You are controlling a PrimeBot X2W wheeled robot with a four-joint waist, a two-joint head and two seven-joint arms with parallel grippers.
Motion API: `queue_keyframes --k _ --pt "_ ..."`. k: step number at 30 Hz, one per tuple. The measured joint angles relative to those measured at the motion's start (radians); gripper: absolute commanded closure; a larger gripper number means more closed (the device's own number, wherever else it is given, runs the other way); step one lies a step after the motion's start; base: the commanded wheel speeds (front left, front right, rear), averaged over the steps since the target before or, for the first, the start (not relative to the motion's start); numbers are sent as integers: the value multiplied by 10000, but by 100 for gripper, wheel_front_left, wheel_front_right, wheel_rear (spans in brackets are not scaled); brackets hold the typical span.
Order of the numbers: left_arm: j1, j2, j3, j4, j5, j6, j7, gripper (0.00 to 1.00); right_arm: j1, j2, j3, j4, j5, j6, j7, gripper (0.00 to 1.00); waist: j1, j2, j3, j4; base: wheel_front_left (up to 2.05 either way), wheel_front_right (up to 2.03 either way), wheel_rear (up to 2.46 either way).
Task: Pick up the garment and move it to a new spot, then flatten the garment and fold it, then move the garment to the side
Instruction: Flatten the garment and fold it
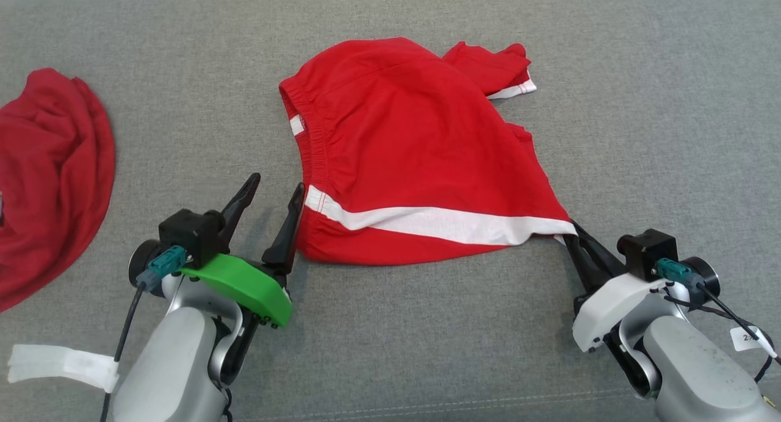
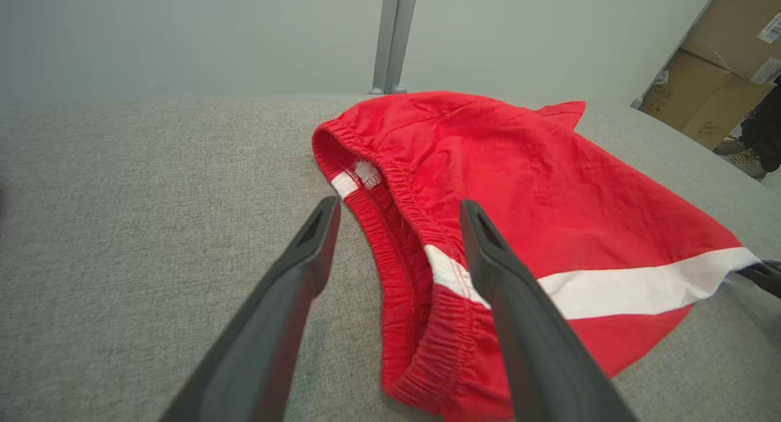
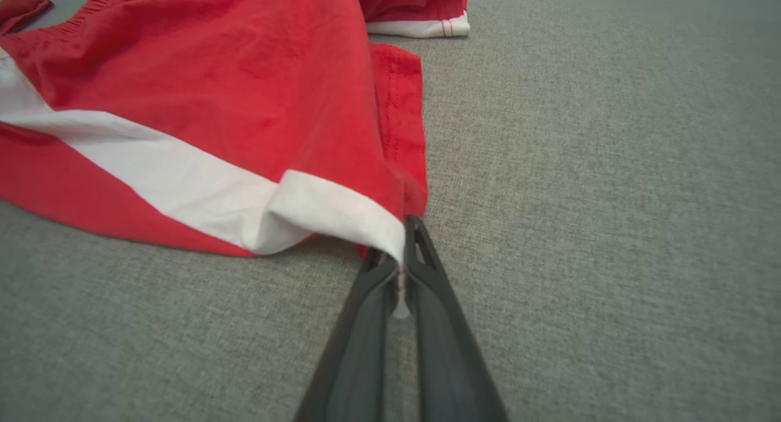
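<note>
Head view: right pincer (image 1: 573, 230) is lying low, clamping the white-striped corner of the red garment (image 1: 415, 147); left pincer (image 1: 276, 183) is gaping, angled beside the waistband (image 1: 317, 153).

Bare grey surface (image 1: 683, 117) runs wide on the right, open passage all the way up. The red shorts (image 1: 415, 147) fill the middle, puffed up at the waistband, far leg folded over at the back. Left gripper (image 1: 276, 183) stands spread at the waistband corner, the elastic edge lying just outside its right finger. Right gripper (image 1: 571, 228) is pinched tight on the hem corner, so that corner is taken. Out left a second red cloth (image 1: 55, 172) blocks the edge, with a bare grey lane between it and the left gripper. The near strip in front of the shorts is bare grey between both arms
</note>
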Motion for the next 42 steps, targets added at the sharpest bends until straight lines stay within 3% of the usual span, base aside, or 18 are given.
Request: queue_keyframes --k 11,22,32,33,34,35,42 --pt "-327 -119 -608 729 -518 -21 1162 0 9 13 2 13 -6 130 0 100 0 0 -68 -145 0 0 0" --pt "-617 -311 -631 1141 -1099 -90 2019 0 31 38 -8 29 -17 240 0 100 0 0 -103 -222 0 0 0" --pt "-908 -316 -662 1308 -1131 -90 2117 0 45 104 -69 40 -86 251 0 100 0 0 -94 -256 0 0 0" --pt "-967 -318 -675 1308 -1131 -90 2117 1 48 105 -71 44 -86 253 0 100 0 0 -93 -253 0 0 0" --pt "-1010 -318 -683 1308 -1131 -92 2115 16 51 113 -73 48 -88 282 0 100 0 0 -94 -250 0 0 0" --pt "-1033 -320 -698 1313 -1137 -92 2117 24 54 123 -77 48 -88 316 0 100 0 0 -95 -246 0 0 0" --pt "-1042 -322 -851 1463 -1175 -92 2207 24 58 182 -128 67 -90 324 0 100 0 0 -120 -224 0 0 0"
